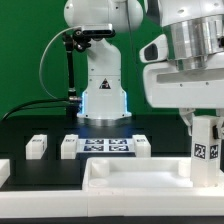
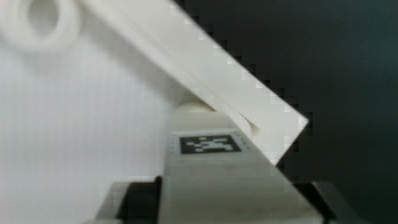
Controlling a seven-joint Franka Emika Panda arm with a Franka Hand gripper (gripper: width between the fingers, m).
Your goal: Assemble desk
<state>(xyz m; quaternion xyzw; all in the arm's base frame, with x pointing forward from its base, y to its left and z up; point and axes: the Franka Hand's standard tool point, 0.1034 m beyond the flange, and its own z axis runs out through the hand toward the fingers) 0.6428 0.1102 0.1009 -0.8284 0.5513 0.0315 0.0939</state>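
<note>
From the loose legs (image 1: 37, 145) at mid-left, past the rimmed desk top (image 1: 130, 178) along the lower frame, to the far right where the fingers (image 1: 190, 120) clamp a tagged leg (image 1: 207, 150), each part looks light, rigid, slick plastic, best pinched on flat opposite faces, while that leg's lower end is hard to make out.

A black tabletop (image 1: 45, 170) bears the desk's rimmed white top (image 1: 120, 180) along the lower frame. Behind it, at centre, lies the marker board (image 1: 103, 147), a loose leg (image 1: 68, 146) just beside its left end and a second leg (image 1: 140, 146) at its right (a third leg (image 1: 37, 146) sits farther left). The robot's base (image 1: 103, 105) stands at centre rear.
</note>
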